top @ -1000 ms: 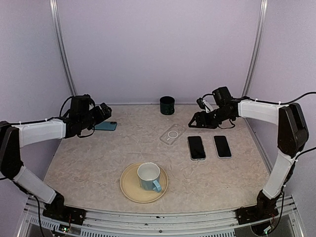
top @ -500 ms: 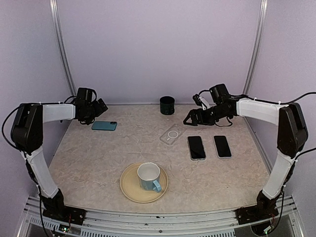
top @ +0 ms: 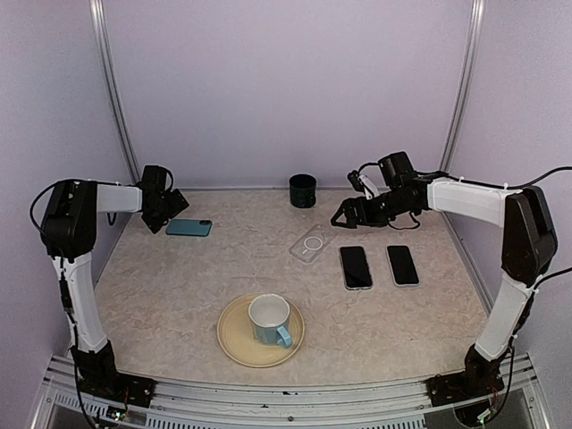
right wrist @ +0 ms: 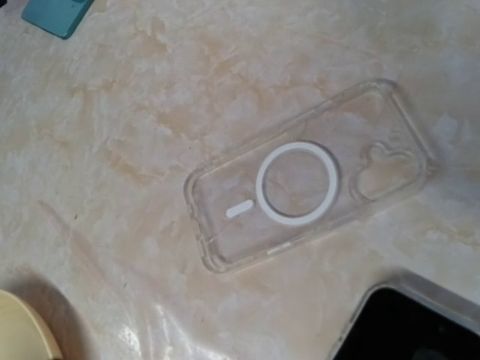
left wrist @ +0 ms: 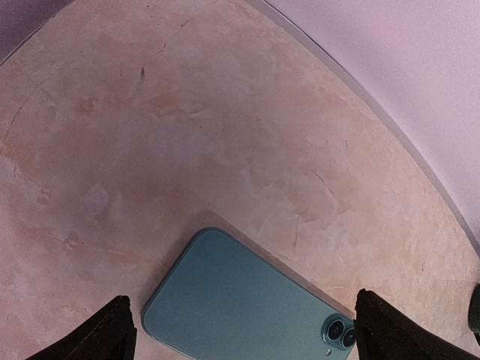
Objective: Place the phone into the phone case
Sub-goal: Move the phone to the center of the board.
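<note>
Top view: left gripper [top: 176, 202] jaws wide apart, nothing held, just beside teal phone [top: 189, 228] at far left; right gripper [top: 342, 214] also spread, near clear phone case [top: 313, 243]
Left wrist: phone flat, camera side up, between fingers [left wrist: 105, 334]
Right wrist: case flat on table [right wrist: 112, 247]

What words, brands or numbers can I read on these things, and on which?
None can be read.
Teal phone: plain back, no lettering.
Clear case: only a white ring and short bar.
Black phones: screens dark.
Mug, plate, dark cup: no print visible.
</note>
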